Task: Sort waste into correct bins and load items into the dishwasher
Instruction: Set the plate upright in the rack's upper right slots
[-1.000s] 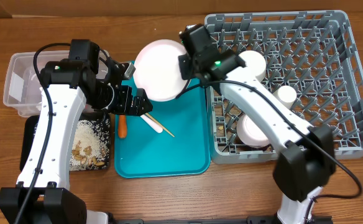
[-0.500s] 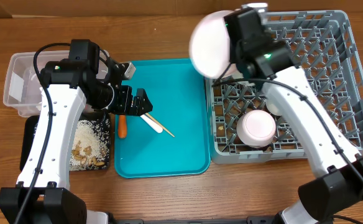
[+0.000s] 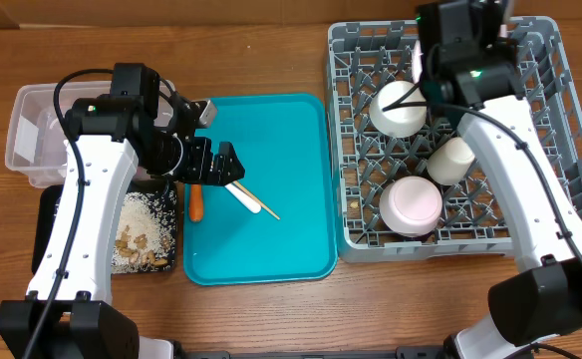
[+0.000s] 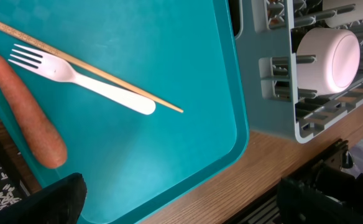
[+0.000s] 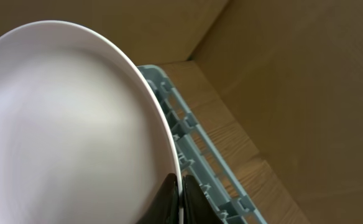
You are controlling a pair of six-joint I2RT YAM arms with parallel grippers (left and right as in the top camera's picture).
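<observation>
Plate pinched at its rim by the right fingers over the rack's far side, so loading is in hand and lowering it between pegs probably comes next; left fingers spread wide, empty, above the teal tray.

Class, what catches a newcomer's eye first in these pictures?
The big grey dish rack on the right, holding two white bowls and a cup. The right gripper pinches the rim of a white plate over it. A carrot, fork and chopstick lie on the teal tray, centre.
</observation>
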